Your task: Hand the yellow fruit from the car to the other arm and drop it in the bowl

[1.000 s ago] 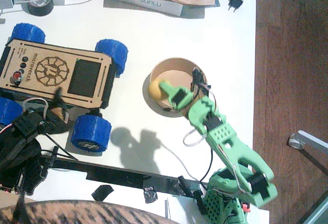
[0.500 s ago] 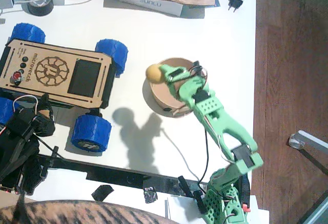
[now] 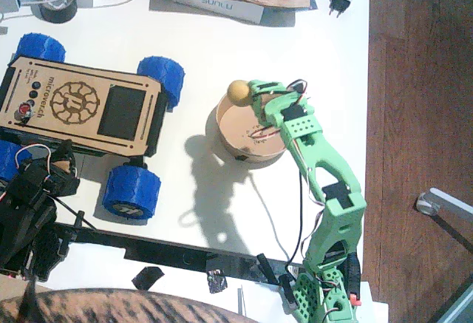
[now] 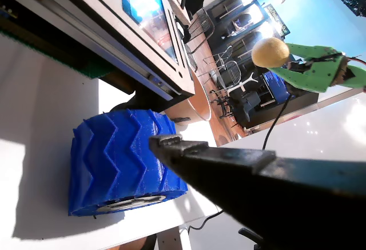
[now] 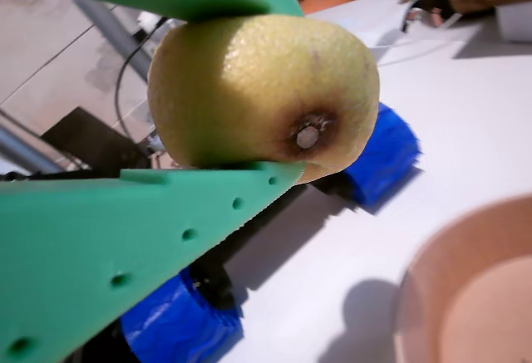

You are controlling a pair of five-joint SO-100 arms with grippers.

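Since a second ago, my green right arm (image 3: 325, 182) has stretched up the frame, carrying the yellow fruit (image 3: 238, 92) from the bowl's left side to its upper-left rim; the black left arm (image 3: 29, 205) has drawn back toward the lower-left corner.

My right jaws (image 3: 251, 94) are clenched on the yellow fruit, which hangs in the air over the upper-left edge of the bowl (image 3: 247, 153), near the middle of the fixed view. In a wrist view the yellow fruit (image 5: 262, 89) fills the top of the frame, pinched between two green fingers (image 5: 125, 238) (a small brown stem scar faces the lens), with the bowl (image 5: 416, 296) at lower right and a blue wheel (image 5: 386, 151) behind it on the white counter (image 5: 332, 263).

The car (image 3: 81, 109) stands at the left of the fixed view, its wooden deck bare of fruit, four blue wheels on the counter (image 3: 222, 35). The bowl sits just right of it, well apart from the wheels.

My left jaws (image 3: 63, 166) sit at lower left, beside the car's near wheel (image 3: 131, 192); whether they are parted I cannot tell. In a wrist view one black finger (image 4: 240, 170) crosses the foreground before a blue wheel (image 4: 123, 161), with the yellow fruit (image 4: 270, 52) small at upper right in the green jaws.
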